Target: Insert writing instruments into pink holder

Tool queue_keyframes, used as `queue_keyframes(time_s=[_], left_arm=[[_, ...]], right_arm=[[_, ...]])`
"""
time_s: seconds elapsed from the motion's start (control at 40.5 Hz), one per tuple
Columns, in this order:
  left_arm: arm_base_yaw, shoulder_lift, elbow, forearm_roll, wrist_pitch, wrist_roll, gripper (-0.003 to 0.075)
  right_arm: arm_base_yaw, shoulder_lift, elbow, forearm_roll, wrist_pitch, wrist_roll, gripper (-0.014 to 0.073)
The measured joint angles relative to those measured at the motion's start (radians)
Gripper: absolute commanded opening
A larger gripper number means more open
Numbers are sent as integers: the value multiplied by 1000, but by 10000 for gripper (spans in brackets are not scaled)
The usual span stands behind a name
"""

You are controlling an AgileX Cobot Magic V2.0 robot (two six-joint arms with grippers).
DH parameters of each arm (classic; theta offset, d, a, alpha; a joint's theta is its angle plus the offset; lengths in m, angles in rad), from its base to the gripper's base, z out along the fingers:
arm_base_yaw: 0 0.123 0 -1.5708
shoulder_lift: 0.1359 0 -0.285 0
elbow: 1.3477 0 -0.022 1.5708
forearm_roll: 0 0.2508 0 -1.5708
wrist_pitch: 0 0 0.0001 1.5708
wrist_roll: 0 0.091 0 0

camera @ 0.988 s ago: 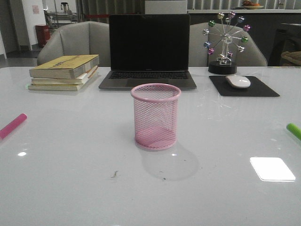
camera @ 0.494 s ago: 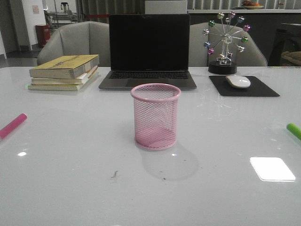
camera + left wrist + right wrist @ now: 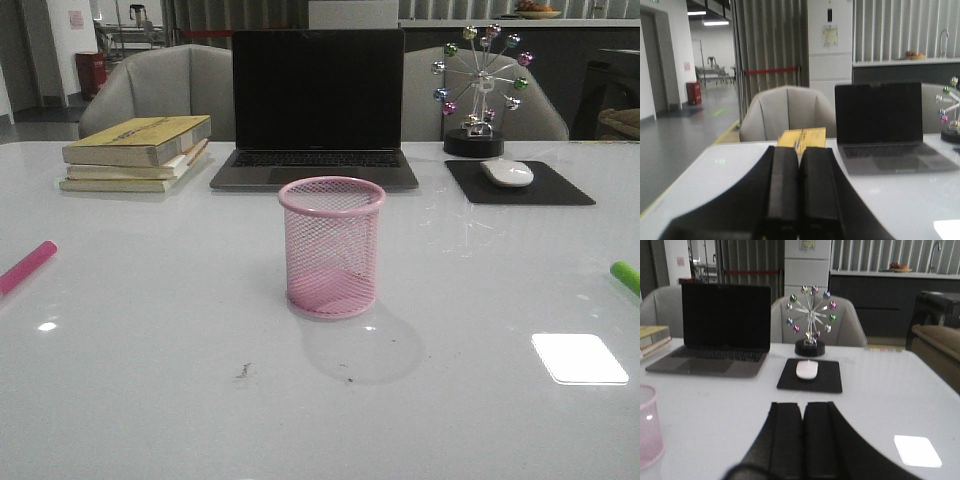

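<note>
The pink holder [image 3: 331,247] stands empty mid-table. The magenta marker [image 3: 26,267] lies at nine o'clock from it, the green marker [image 3: 626,276] at three o'clock. No pickup is begun; the left gripper [image 3: 799,187] and right gripper [image 3: 803,437], both clenched empty, must be opened first.

I'm seeing the white table [image 3: 150,400] carrying the pink holder [image 3: 331,247] centrally, pink marker [image 3: 26,267] and green marker [image 3: 625,276] lying at opposite side edges, books [image 3: 137,152], laptop [image 3: 316,110] and mouse pad [image 3: 519,184] sitting along the far edge.
</note>
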Motion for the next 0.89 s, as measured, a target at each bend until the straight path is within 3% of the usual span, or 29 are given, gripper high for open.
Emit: queue_keyframes(time_s=[0.173,0.445,0.568,0.889], left_arm=[[0,24,-249,0,141,0,91],[0,246,-581,0,457,0,91],[0,336,-627,0,552,0,91],[0,473,-581,0,647,0,91]], right_arm=[[0,3,-232,0,127,0,57],[0,181,-532,0,308,0,57],[0,275,-585,0,388,0,57],[0,451,-547,0,563,0,57]])
